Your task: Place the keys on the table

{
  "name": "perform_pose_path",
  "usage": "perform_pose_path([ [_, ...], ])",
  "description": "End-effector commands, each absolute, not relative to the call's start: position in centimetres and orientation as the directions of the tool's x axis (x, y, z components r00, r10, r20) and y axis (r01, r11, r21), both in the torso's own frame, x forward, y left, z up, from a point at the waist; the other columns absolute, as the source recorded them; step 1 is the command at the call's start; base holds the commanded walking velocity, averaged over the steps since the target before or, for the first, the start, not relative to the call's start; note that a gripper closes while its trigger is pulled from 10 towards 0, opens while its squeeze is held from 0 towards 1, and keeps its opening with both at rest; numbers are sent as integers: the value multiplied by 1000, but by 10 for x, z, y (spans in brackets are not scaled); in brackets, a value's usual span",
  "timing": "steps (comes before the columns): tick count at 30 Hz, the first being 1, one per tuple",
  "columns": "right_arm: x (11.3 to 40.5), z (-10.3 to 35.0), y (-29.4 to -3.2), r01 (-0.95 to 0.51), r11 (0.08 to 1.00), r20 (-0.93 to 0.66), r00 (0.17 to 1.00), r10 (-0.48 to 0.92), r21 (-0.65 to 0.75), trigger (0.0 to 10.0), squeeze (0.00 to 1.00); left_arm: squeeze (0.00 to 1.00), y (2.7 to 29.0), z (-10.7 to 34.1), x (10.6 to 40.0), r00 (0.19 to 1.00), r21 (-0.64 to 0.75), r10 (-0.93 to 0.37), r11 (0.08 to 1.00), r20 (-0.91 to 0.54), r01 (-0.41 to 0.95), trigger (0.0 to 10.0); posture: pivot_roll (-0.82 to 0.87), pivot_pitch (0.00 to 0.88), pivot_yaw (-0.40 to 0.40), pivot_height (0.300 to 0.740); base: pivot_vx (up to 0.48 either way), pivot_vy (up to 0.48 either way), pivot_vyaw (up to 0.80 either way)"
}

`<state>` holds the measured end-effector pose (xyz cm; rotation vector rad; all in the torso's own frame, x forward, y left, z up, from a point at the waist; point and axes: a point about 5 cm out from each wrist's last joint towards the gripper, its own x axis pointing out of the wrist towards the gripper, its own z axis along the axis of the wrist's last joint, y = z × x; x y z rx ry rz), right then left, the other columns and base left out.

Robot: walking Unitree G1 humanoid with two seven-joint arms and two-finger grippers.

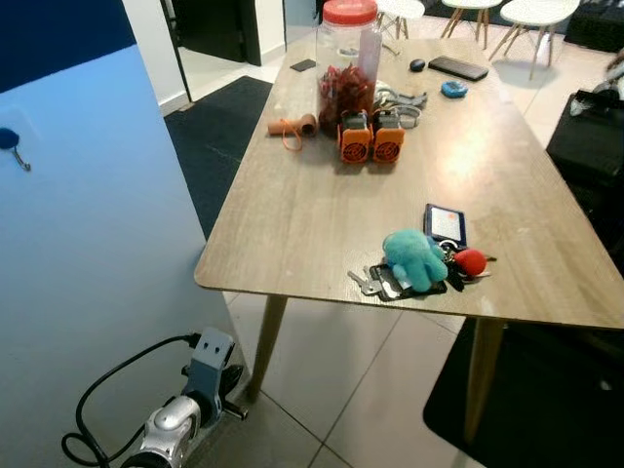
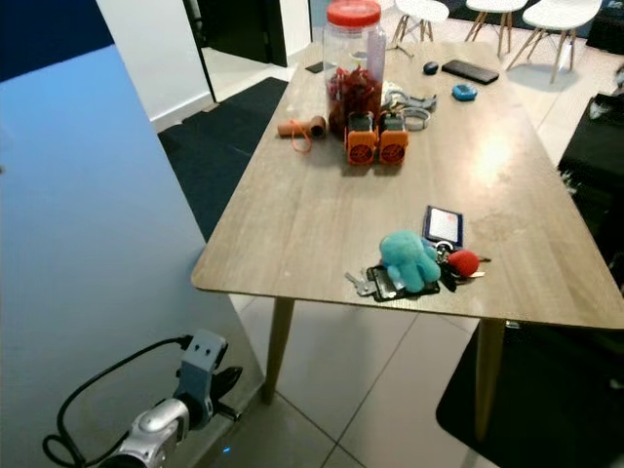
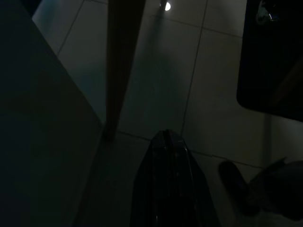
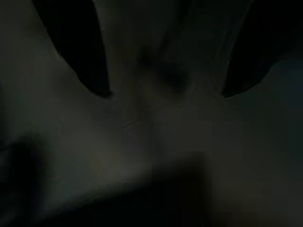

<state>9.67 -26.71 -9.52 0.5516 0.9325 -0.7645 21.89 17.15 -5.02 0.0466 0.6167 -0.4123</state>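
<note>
A tiled room with a dark rug, and a long light wooden table (image 1: 322, 195) running away from the camera, white chairs beyond its far end. In the left eye view, the bunch of keys with a teal plush toy, a red ball charm and a dark card tag (image 1: 419, 263) lies flat on the table near its front edge, toward the right front leg. At the table's far end stands a clear plastic jar with a red lid (image 1: 347, 58), and touching its near side sit two small orange devices (image 1: 371, 138). Left of the jar lies a small tan roll (image 1: 292, 126); beyond it a black phone (image 1: 458, 67) and a small blue round thing (image 1: 453, 90). A pale blue panel (image 1: 88, 244) fills the space left of the table.

The right eye view has the silver left arm low by the table's left front leg, left gripper (image 2: 222, 390) hanging over the floor, touching nothing.

Left wrist view, very dark: the left gripper's fingers pressed together to one point, empty, above the tiles beside the table leg (image 3: 120, 66).

Right wrist view, darker yet: the right gripper (image 4: 163, 92) spread wide, two black fingers (image 4: 78, 47) far apart, nothing between them.
</note>
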Motion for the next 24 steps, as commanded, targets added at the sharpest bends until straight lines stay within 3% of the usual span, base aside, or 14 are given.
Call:
perform_pose_path([
  [1, 91, -102, -253, 737, 668, -894, 361, -264, 101, 10000, 0, 0, 178, -53, 215, 727, -57, -342, 921, -596, 386, 10000, 51, 63, 59, 740, 0, 0, 0],
  [3, 88, -110, -224, 633, 767, -918, 358, -170, 104, 10000, 0, 0, 178, -53, 215, 726, -46, -333, 922, -601, 384, 10000, 55, 61, 64, 740, 0, 0, 0],
  [7, 87, -113, -211, 504, 861, -924, 357, -137, 67, 10000, 0, 0, 178, -53, 215, 730, -28, -319, 924, -604, 381, 10000, 57, 61, 64, 740, 0, 0, 0],
  [10, 91, -114, -197, 279, 960, -917, 391, -82, 33, 10000, 0, 0, 178, -54, 215, 735, -17, -308, 927, -604, 375, 10000, 62, 56, 68, 740, 0, 0, 0],
  [16, 96, -113, -190, 235, 971, -907, 417, -64, 40, 10000, 0, 0, 177, -54, 214, 732, -19, -308, 927, -608, 374, 10000, 61, 54, 69, 740, 0, 0, 0],
  [20, 118, -104, -185, 167, 982, -828, 560, -24, 84, 10000, 0, 0, 177, -55, 213, 729, -25, -311, 927, -610, 374, 10000, 63, 44, 68, 740, 0, 0, 0],
  [22, 140, -90, -199, 241, 968, -721, 684, -113, 77, 10000, 0, 0, 176, -55, 213, 730, -30, -314, 927, -607, 375, 10000, 61, 40, 67, 740, 0, 0, 0],
  [24, 150, -82, -212, 319, 945, -661, 724, -197, 68, 10000, 0, 0, 175, -55, 214, 730, -34, -318, 926, -605, 376, 10000, 59, 38, 67, 740, 0, 0, 0],
])
